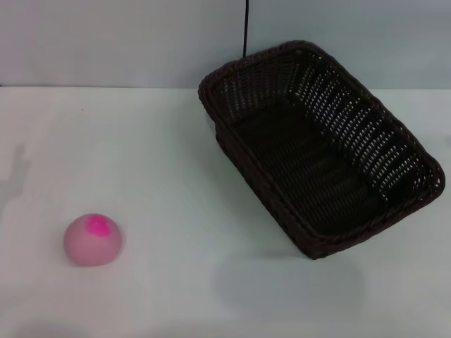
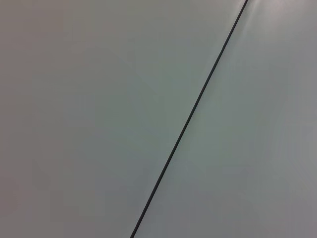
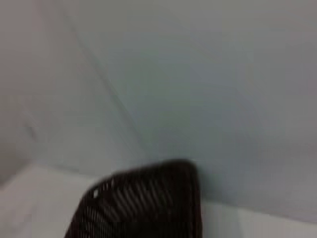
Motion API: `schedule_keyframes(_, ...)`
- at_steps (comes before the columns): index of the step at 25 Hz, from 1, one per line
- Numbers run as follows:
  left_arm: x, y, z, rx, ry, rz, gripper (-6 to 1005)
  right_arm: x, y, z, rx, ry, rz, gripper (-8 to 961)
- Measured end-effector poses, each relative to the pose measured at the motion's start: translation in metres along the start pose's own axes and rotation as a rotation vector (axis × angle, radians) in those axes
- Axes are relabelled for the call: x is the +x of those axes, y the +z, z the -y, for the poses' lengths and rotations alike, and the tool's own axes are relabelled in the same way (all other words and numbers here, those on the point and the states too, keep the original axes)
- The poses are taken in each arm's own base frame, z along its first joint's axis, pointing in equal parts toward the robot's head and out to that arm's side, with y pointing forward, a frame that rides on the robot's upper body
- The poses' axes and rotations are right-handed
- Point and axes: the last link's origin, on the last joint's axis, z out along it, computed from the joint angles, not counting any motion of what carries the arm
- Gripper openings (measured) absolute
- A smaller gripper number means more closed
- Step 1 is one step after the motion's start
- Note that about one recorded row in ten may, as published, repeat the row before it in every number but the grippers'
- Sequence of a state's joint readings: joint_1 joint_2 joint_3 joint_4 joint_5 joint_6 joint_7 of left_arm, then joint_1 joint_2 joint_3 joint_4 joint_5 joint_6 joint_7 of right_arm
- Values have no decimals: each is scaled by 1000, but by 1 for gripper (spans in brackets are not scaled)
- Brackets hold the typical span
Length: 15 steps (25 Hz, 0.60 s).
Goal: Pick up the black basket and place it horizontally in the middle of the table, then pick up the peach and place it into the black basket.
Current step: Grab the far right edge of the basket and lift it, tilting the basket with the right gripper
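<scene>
The black basket (image 1: 320, 144) lies on the white table (image 1: 176, 169) at the right, turned diagonally, open side up and empty. A corner of it shows in the right wrist view (image 3: 143, 206). The peach (image 1: 93, 239), pale pink with a magenta patch on top, sits on the table at the front left, far from the basket. Neither gripper shows in any view.
A grey wall stands behind the table's far edge. A thin black cable (image 1: 245, 28) hangs down the wall behind the basket; the left wrist view shows only the wall and a dark line (image 2: 188, 121). A faint shadow falls at the table's left edge (image 1: 14, 176).
</scene>
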State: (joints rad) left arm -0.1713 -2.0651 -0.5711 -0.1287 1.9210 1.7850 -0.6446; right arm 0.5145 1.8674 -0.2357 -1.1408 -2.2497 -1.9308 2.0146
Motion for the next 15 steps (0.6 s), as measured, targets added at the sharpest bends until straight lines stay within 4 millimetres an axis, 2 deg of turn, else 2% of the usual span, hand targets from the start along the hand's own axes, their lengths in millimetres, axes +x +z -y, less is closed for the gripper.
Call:
schedule_keyframes(4,0,-3,0,6,0,6,789,-31,16,-8,-9,-62,-108,704)
schedule_keyframes(6,-1,-4,1,9,0,8,789,-40,28,-10,-6,-80,-143,708)
schedule_keyframes(8,-1,-5,0,12,-2,10,789,-49,48,-12,11,-114,-210,713)
schedule_keyframes(9,-1,-6,0,14,-3,10,789,-49,48,-12,11,-114,-210,715)
schedule_keyframes(12,-1,-8,1,19,-3,12,789,-50,68,-14,12,-134,-289,729)
schedule_keyframes(13,-1,-8,1,20,-2,13,789,-49,80,-14,16,-140,-339,735)
schedule_keyframes(15,-1,-10,1,23,-1,15,789,-48,85,-14,19,-144,-358,747)
